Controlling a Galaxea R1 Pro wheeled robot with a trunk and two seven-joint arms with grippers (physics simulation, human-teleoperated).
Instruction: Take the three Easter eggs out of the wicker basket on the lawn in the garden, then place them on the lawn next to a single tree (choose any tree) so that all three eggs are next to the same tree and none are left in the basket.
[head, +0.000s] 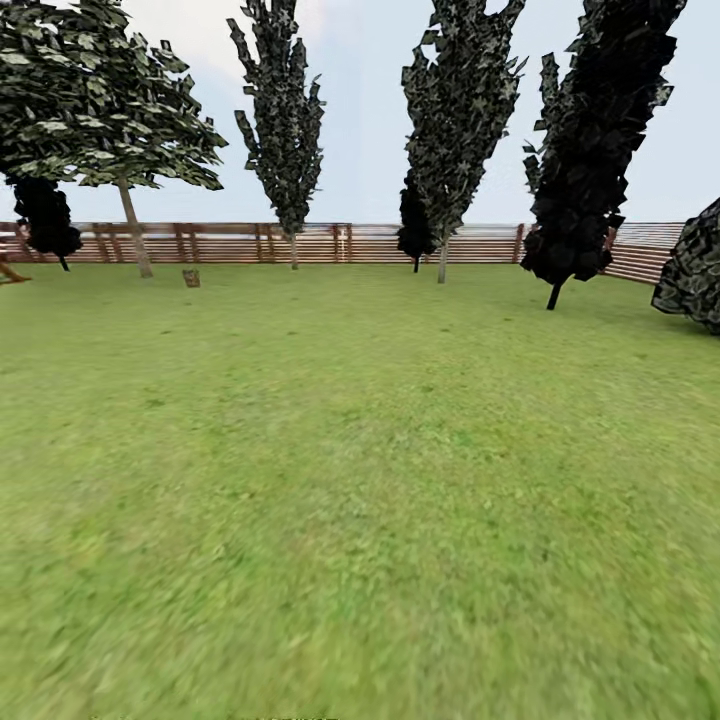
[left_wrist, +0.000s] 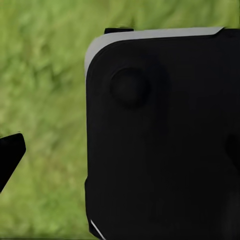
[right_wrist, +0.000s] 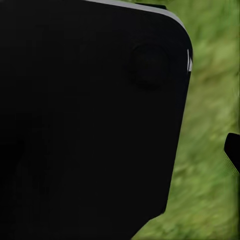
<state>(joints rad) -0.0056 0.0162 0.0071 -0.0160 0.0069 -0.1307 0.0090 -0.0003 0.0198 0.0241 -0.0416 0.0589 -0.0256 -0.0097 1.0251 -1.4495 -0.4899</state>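
Far left, the pale-trunked tree (head: 132, 225) stands by the fence (head: 300, 243), with the basket (head: 191, 278) just right of it on the lawn (head: 360, 480). No eggs visible, so pickup looks not yet begun. Both claws are open and empty.

The lawn (head: 360, 480) spreads wide, flat and mottled green up to the brown slat fence (head: 330, 243). A small tan wicker basket (head: 191, 278) stands on the grass just before that fence, close to a pale-trunked tree (head: 133, 225) rooted beside it.
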